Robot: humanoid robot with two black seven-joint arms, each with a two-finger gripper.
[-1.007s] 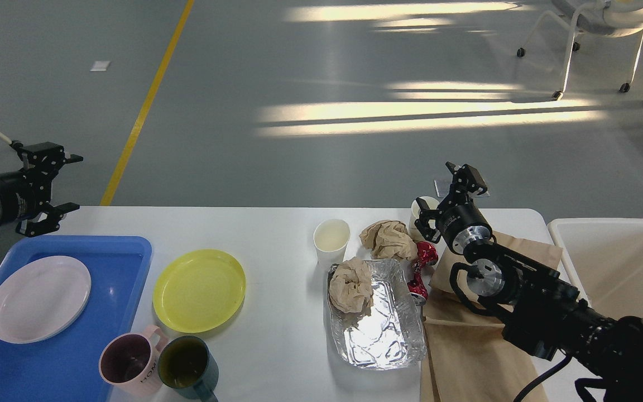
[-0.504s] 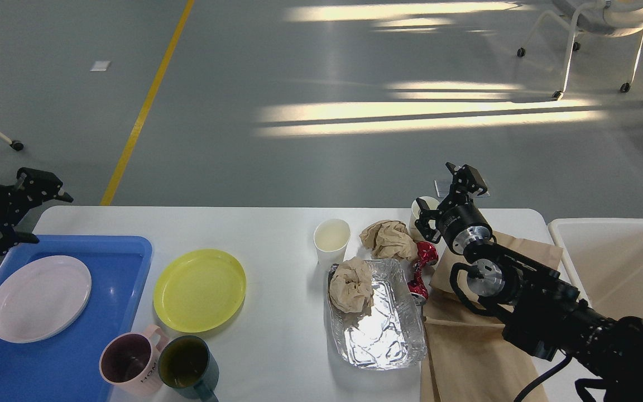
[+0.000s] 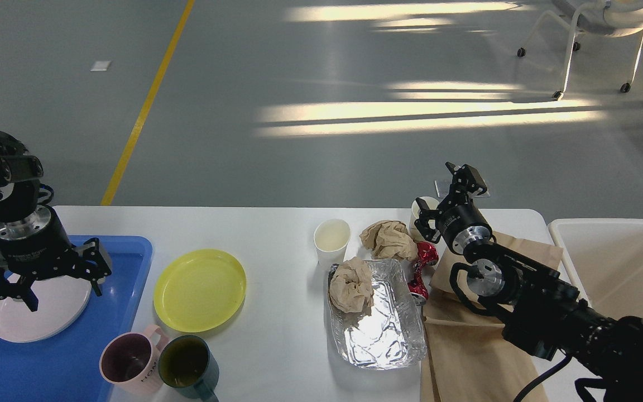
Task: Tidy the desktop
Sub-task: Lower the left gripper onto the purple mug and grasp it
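The white desktop fills the lower view. My left gripper points down, open, well above the white plate in the blue tray; it holds nothing. My right gripper is open and empty at the back right, next to a white paper cup partly hidden behind it. Another paper cup, two crumpled brown paper balls, a foil tray and a crushed red can lie near the middle.
A yellow plate lies right of the blue tray. A pink mug and a dark green mug stand at the front edge. Brown paper bags lie under my right arm. A white bin stands off the right edge.
My left arm has swung in from beyond the table's left edge and now points its open gripper down over the white plate. The right arm has not moved.
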